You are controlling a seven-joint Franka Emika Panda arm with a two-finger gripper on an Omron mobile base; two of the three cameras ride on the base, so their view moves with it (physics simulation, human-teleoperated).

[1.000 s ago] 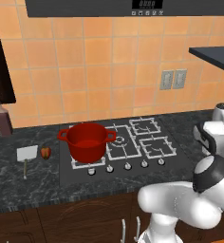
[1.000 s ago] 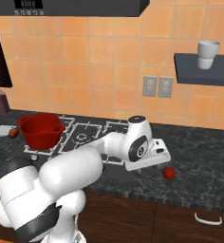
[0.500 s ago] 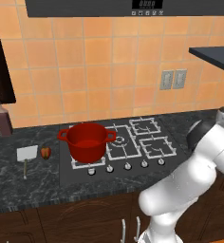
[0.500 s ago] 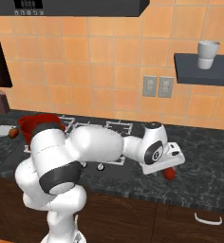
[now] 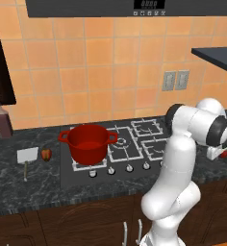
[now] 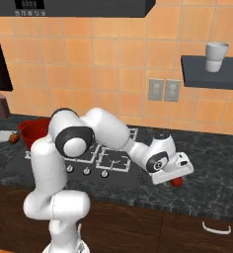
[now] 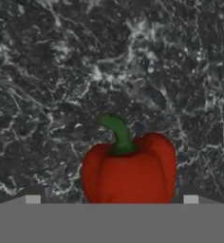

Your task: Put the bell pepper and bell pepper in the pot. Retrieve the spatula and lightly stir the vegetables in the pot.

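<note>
Reaching for the right-hand pepper (image 7: 129, 166) on the dark counter (image 7: 61, 71), well to the right of the stove (image 5: 130, 144) and far from the pot (image 5: 88, 142). Gripper (image 6: 180, 173) hangs just above it, jaws spread wide, nothing held; in the hand view the finger tips (image 7: 33, 199) sit either side of the pepper at the bottom edge, not touching it as far as I can tell.

Layout, relative to the pot:
- pot sits on the stove's front-left burner, looks empty
- second pepper (image 5: 46, 154) just left of the pot, on the counter
- spatula (image 5: 27, 155) beside that pepper, further left, handle pointing toward the front edge
- brown bottle (image 5: 3, 122) behind-left, against the wall

Step in hand, my read: first pick, nothing in the pot yet, so early in the task.

How to do it well:
- pepper lies on its side with its stem (image 7: 116, 133) pointing sideways; keep it centred between the fingers and descend straight
- close on the widest part of the body, below the shoulders, not on the stem
- skin is glossy and rounded, likely to squirt out if grabbed high or off-centre
- stop short of the counter so the tips don't scrape
- lift clear before swinging; it's a long carry across the stove to the pot, and the pot rim and handles need clearance
</note>
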